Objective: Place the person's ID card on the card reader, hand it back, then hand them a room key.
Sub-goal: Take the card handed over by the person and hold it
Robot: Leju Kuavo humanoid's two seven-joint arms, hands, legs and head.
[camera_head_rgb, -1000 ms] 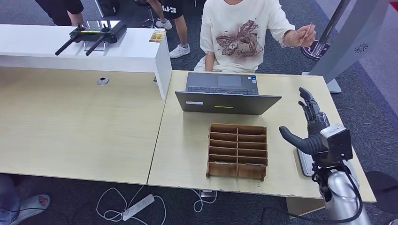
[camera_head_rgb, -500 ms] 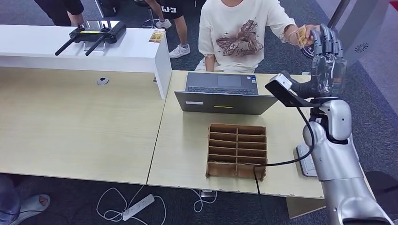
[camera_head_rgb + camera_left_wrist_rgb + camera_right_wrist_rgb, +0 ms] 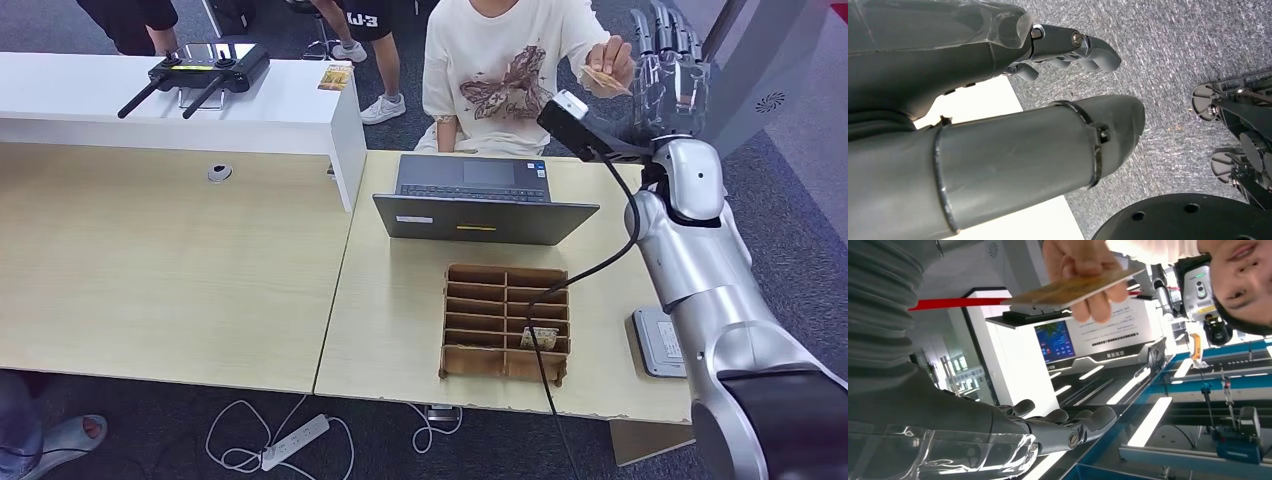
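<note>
We see the desk (image 3: 400,330) bearing a laptop (image 3: 480,205), a wooden tray (image 3: 507,322) and, near its right edge, the card reader (image 3: 660,342). Our right hand (image 3: 668,62) is raised beyond the desk, fingers straight and apart, holding nothing, just beside the person's hand (image 3: 610,65). That hand pinches the ID card (image 3: 600,78), apart from our fingers (image 3: 1068,427). Our left hand (image 3: 998,100) hangs over carpet, fingers open and extended, nothing in them.
</note>
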